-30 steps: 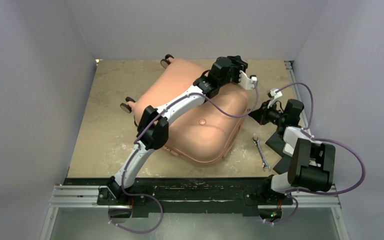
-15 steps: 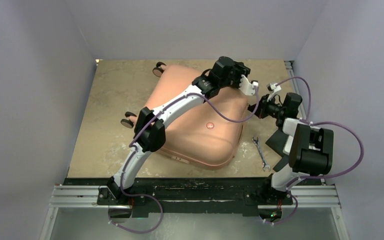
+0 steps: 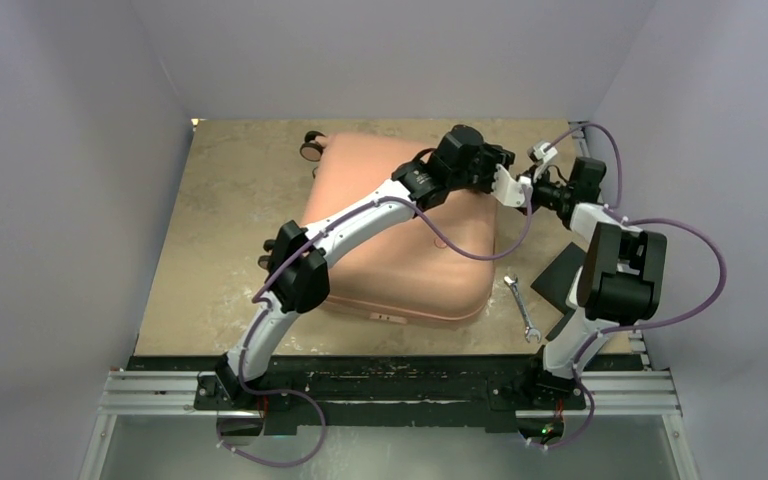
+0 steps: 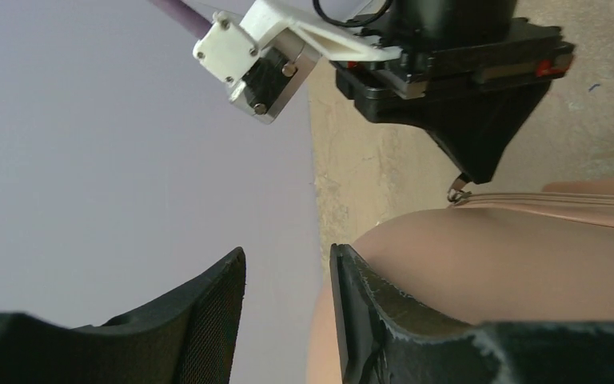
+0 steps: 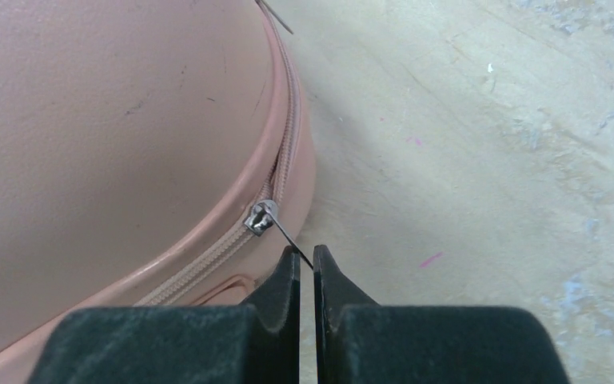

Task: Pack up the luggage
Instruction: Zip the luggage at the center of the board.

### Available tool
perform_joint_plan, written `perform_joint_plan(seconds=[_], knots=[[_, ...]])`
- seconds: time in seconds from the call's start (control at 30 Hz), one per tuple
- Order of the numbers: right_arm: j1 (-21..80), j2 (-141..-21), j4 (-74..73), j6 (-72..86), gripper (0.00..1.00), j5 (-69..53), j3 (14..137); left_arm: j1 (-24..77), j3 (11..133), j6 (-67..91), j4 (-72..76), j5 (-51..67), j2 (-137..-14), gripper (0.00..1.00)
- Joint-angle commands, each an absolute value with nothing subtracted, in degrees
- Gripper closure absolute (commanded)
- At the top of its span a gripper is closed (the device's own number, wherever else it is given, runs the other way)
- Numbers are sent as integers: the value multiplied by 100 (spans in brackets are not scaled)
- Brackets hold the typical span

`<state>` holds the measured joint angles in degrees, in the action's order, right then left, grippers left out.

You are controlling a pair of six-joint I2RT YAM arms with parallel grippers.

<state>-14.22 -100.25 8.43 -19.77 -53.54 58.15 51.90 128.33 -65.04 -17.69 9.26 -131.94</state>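
The luggage [image 3: 410, 270] lies shut on the middle of the table [image 3: 220, 200], wheels to the left, so I judge its long axis runs left to right. The coming move turns on its far right corner. The zip slider [image 5: 261, 218] sits there, just left of my right gripper [image 5: 305, 264], which is pinched tight on the thin pull tab [image 5: 292, 244]. That arm is the nearer one to the zip. My left gripper [image 4: 288, 258] hangs partly open at the same corner, one finger close beside the shell, gripping nothing I can see. Since a second ago the case has swung round, its near edge now square with the table's, and my right gripper has followed the corner toward the table's far side.
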Motion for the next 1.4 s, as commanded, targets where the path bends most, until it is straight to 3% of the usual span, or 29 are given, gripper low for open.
perform_joint_plan(seconds=[0.0, 0.13, 0.23, 0.37, 0.47, 0.77, 0.87, 0.9, 0.93, 1.03, 1.13, 1.23, 1.37], knots=[[-1568, -10112, 997, -2898, 97, -5088, 6778, 5304, 12127, -5562, -4089, 1223, -13746, 56], [-1570, -10266, 485, -3183, 80, -5330, 6967, 5295, 11875, -4769, -3358, 169, -13288, 39], [-1560, -10191, 506, -3234, 49, -5494, 6707, 5187, 11746, -4214, -3191, -552, -12733, 19], [-1561, -10039, 446, -3276, 22, -5667, 6451, 4781, 11446, -3419, -3596, -779, -11739, 9], [-1560, -9934, 325, -3414, 18, -5716, 6383, 4365, 10622, -3167, -3898, -495, -10573, 4], [-1564, -9779, -907, -3778, 15, -5704, 6923, 3515, 7479, -3702, -5099, 341, -7474, 3], [-1556, -9552, -1181, -3748, 10, -5615, 7082, 3332, 6933, -3930, -5283, 315, -6876, 3], [-1560, -9436, -1212, -3675, 2, -5563, 7098, 3283, 6818, -4008, -5392, 323, -6745, 3], [-1563, -9261, -1218, -3592, 1, -5451, 7106, 3270, 6734, -4087, -5551, 310, -6655, 3], [-1560, -8791, -1087, -3218, 1, -4690, 7057, 3260, 6420, -4162, -5765, 46, -6446, 3], [-1560, -8295, -1067, -3211, 8, -3780, 6976, 3249, 6114, -4221, -5761, -434, -6233, 4], [-1521, -7740, -768, -3084, 2, -2391, 6731, 3184, 5973, -4235, -5698, -812, -6090, 4], [-1452, -6941, 45, -3357, 1, -1153, 6127, 3075, 6055, -4266, -5807, -826, -5980, 4]])
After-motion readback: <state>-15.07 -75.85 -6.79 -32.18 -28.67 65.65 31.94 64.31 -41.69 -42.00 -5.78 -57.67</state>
